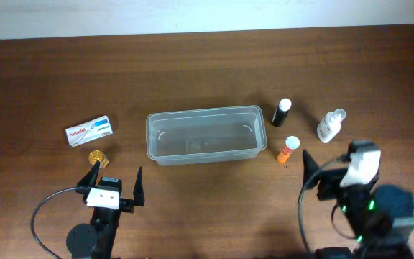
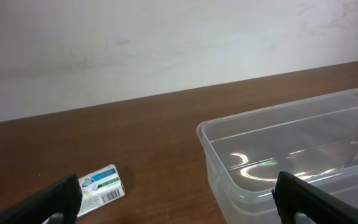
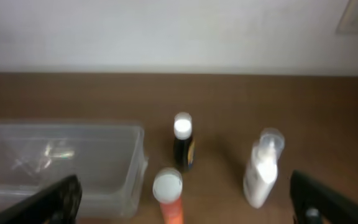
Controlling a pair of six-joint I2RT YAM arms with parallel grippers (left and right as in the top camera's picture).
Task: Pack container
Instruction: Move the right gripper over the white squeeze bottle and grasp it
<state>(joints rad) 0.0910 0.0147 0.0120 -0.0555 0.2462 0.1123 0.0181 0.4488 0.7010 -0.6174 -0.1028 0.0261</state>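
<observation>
- The container [image 1: 205, 138], a clear rectangular tub, sits empty at mid-table, long side towards the arms, with nothing packed yet.
- Just beside its right end stand a black bottle with a white cap [image 1: 282, 113] and an orange tube [image 1: 287, 150]. A white spray bottle [image 1: 330, 125] stands farther right. All three are apart from the tub wall.
- To its left, well apart, lie a white-and-blue medicine box [image 1: 89, 131] and, nearer the arm, a small gold round item [image 1: 97, 155], too small to identify.
- The left gripper [image 1: 117, 173] is spread wide and empty, facing the box and the tub's left end.
- The right gripper [image 1: 334, 164] is likewise spread and empty, facing the bottles.
- Judgement: the items are split by side, so each arm likely serves its own group.
</observation>
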